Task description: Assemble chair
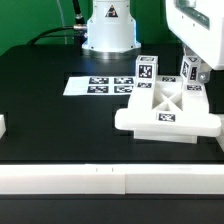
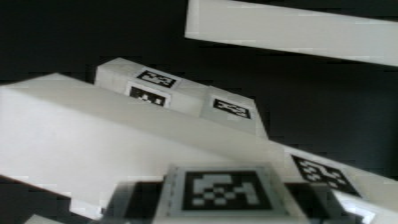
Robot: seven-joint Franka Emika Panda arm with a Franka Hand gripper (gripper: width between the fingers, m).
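Note:
The chair parts are matte white with black-and-white tags. A cross-braced plate sits raised above the black table, with a long tagged block along its near edge. One upright tagged block stands at the plate's far corner. My gripper hangs over the plate's side at the exterior view's right, shut on a second upright tagged block. In the wrist view that block fills the gap of the gripper, with dark fingers on either side. Beyond it lie tagged white chair parts.
The marker board lies flat in front of the robot base. A long white rail runs along the table's near edge. A small white piece sits at the exterior view's left edge.

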